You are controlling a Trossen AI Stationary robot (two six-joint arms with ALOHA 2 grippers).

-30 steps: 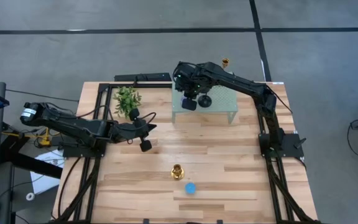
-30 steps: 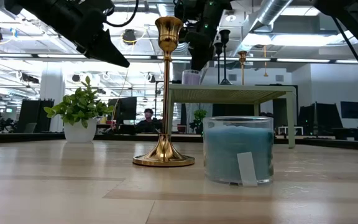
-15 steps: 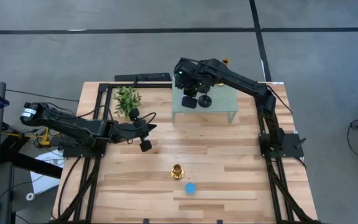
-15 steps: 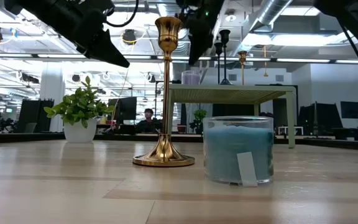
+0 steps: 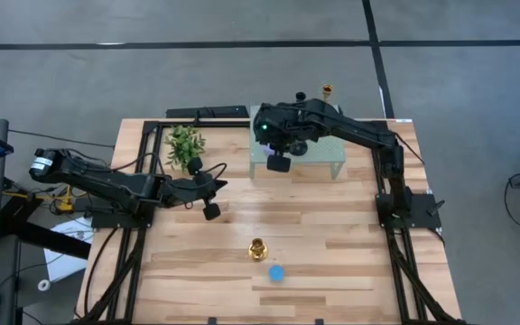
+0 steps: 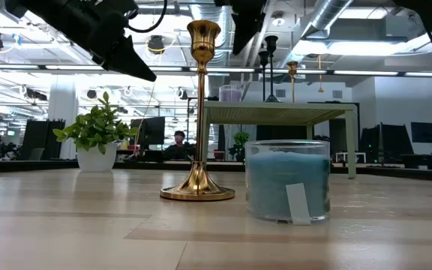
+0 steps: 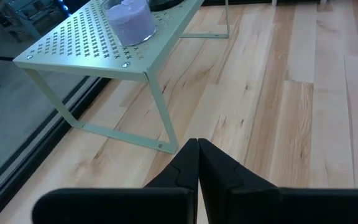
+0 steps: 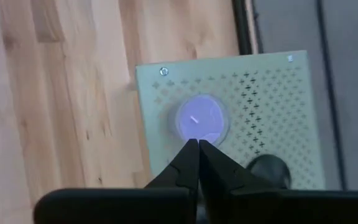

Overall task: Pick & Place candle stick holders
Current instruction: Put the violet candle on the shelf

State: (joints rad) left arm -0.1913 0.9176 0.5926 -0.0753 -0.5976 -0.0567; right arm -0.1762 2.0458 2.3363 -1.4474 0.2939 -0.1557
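My right arm reaches in from its base at the right edge of the surface (image 5: 332,235) and extends across to the pale green perforated shelf (image 5: 328,155) at the far side. My right end effector (image 5: 279,163) hangs over the shelf's front left corner, pointing down, its fingers pressed together with nothing between them. Directly below it on the shelf sits a purple candle (image 8: 198,119), and the round base of a black candle stick holder (image 8: 267,168) stands beside it on the same shelf.

My left arm lies low and stretched from the left edge toward the middle of the surface. My left end effector (image 5: 211,209) is closed and empty, well apart from the shelf and near the green potted plant (image 5: 184,144).

A gold candle stick holder (image 6: 198,112) stands upright on the surface near the front centre, just beside a glass jar with blue candle wax (image 6: 286,180). In the low view a second, slimmer black candle stick holder (image 6: 271,67) and a small gold candle stick holder (image 6: 292,79) show upright at shelf height.
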